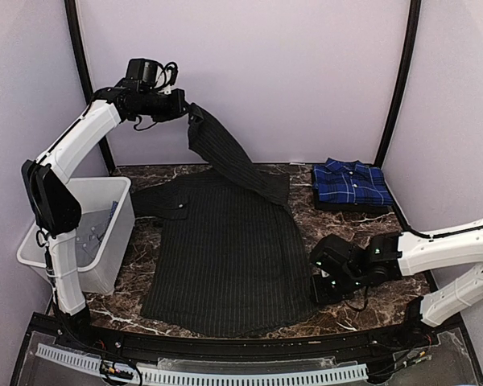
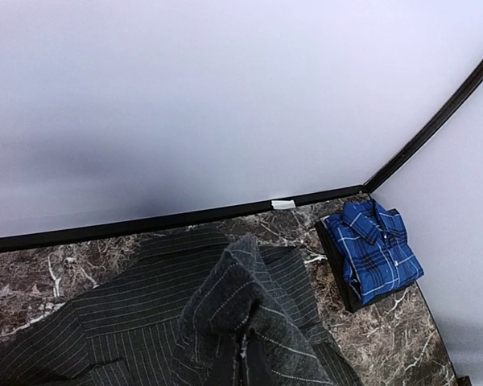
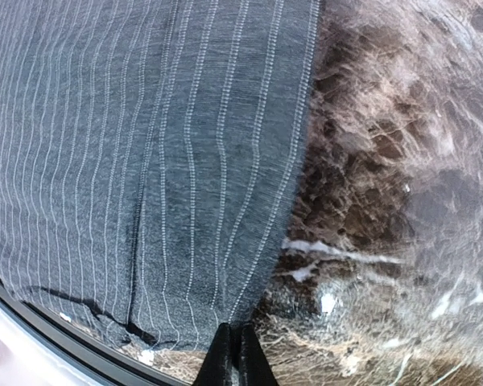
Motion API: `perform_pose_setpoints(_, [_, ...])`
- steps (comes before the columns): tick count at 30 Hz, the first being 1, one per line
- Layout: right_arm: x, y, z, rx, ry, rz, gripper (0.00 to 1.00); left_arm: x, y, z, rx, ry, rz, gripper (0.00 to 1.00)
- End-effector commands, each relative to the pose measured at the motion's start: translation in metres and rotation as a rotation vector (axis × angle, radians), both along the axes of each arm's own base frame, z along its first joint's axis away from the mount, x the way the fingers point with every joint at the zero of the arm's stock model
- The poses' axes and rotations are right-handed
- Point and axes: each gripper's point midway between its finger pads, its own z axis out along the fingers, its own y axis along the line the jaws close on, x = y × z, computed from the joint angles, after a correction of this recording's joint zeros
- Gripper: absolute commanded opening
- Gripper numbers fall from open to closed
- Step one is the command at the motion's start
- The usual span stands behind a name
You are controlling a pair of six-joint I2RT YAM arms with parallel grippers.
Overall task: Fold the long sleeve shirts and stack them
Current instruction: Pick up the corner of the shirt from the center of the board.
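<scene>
Plaid shirt (image 1: pixel 352 182) lies folded at the desk's (image 1: pixel 346 233) far right corner, while the black shirt (image 1: pixel 225 257) is spread flat mid-desk, not yet folded, one sleeve (image 1: pixel 229 157) held high, pinched in the left hand (image 1: pixel 183 108); the right hand (image 3: pixel 239 354), fingers together and seemingly empty, sits beside its near right edge.

Dark marble table (image 3: pixel 402 161) under pinstriped black shirt (image 3: pixel 145 145); right gripper (image 3: pixel 236 358) fingertips together at the hem

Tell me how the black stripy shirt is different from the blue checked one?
The black shirt has thin pale stripes; the blue shirt is plaid. The black shirt lies spread open, one sleeve held up by the left gripper; the blue shirt is folded at the far right. Both are collared shirts.
</scene>
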Motion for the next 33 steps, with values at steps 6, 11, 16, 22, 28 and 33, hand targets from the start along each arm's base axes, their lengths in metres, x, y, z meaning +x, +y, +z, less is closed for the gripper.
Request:
perform_pose_setpoints(6, [-0.015,-0.014,-0.014,-0.006,0.059,-0.048,0.31,-0.011,-0.012,0.026,-0.104,-0.037,-0.083,0.0])
perform_pose_setpoints(11, [-0.018,-0.02,-0.027,0.001,0.076,-0.083,0.33,-0.011,-0.018,0.022,-0.125,-0.028,-0.104,0.0])
perform_pose_setpoints(16, [-0.018,-0.015,-0.03,0.033,0.078,-0.087,0.28,-0.01,-0.02,0.023,-0.137,-0.029,-0.112,0.0])
perform_pose_setpoints(22, [-0.007,-0.003,-0.008,0.05,0.018,-0.077,0.01,-0.009,-0.017,0.036,-0.14,-0.061,-0.1,0.0])
perform_pose_setpoints(28, [0.008,0.012,0.039,0.045,-0.109,-0.061,0.0,-0.008,-0.008,0.064,-0.134,-0.143,-0.06,0.0])
perform_pose_setpoints(33, [0.006,0.053,0.064,0.085,-0.148,0.093,0.0,-0.006,0.015,0.084,-0.139,-0.183,-0.006,0.0])
